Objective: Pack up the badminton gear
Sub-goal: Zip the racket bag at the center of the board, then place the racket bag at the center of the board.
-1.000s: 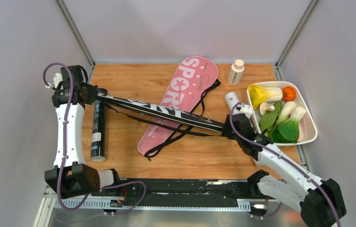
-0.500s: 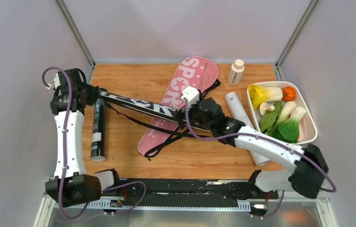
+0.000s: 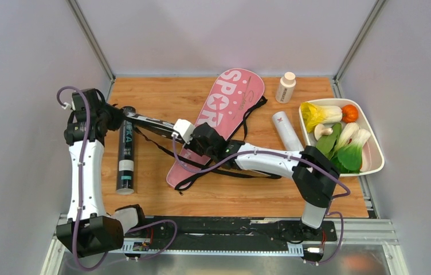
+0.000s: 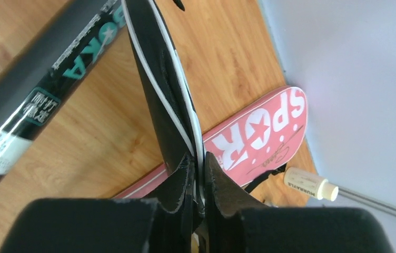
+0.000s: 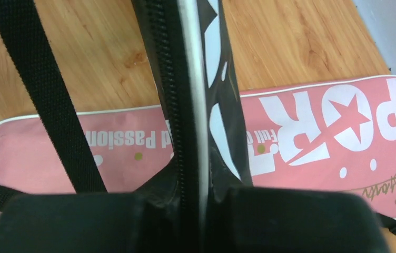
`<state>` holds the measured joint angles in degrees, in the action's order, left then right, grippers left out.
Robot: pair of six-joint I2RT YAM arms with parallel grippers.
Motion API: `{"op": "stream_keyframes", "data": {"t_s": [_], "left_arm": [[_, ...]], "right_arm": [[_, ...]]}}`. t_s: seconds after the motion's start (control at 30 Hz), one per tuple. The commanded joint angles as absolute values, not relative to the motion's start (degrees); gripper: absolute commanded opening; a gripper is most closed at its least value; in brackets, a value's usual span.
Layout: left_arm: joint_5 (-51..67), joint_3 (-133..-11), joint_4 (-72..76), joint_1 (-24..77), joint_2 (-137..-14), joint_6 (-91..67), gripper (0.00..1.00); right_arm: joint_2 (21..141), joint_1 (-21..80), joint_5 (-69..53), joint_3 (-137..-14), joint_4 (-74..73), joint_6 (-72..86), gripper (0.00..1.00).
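Note:
A black racket-shaped bag (image 3: 150, 121) is held on edge above the table between my two grippers. My left gripper (image 3: 117, 114) is shut on its left end; the left wrist view shows the pads (image 4: 222, 184) pinching the bag's white-piped edge (image 4: 159, 79). My right gripper (image 3: 189, 139) is shut on the bag's zipper edge (image 5: 175, 68), some way from the left one. The pink "SPORT" bag (image 3: 224, 109) lies flat beneath, with a black strap (image 5: 48, 95) across it. A black tube (image 3: 125, 154) lies at the left, a white tube (image 3: 285, 129) at the right. No rackets or shuttlecocks show.
A small white bottle with a beige cap (image 3: 286, 87) stands at the back right. A white tray (image 3: 373, 166) of toy vegetables sits at the right edge. Grey walls close in the table on three sides.
My right gripper has slid left along the black bag, from its right end partway toward my left gripper. The left arm and the black tube have shifted slightly right.

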<state>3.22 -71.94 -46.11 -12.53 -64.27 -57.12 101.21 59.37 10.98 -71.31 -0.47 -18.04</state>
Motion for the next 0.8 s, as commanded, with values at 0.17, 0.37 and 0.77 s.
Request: {"op": "stream_keyframes", "data": {"t_s": [0.17,0.37,0.77], "left_arm": [[24.1,-76.4,-34.6,-12.7,-65.6,-48.6,0.69],[25.6,-77.8,-29.4,-12.7,-61.1,-47.3,0.99],[32.8,-73.3,-18.0,-12.2,-56.0,-49.8,0.99]], "right_arm": [[102.1,58.0,11.5,-81.6,-2.0,-6.5,0.00],[98.8,52.4,5.0,-86.4,-8.1,5.5,0.00],[91.5,37.0,-18.2,-75.9,12.4,42.3,0.00]]}}
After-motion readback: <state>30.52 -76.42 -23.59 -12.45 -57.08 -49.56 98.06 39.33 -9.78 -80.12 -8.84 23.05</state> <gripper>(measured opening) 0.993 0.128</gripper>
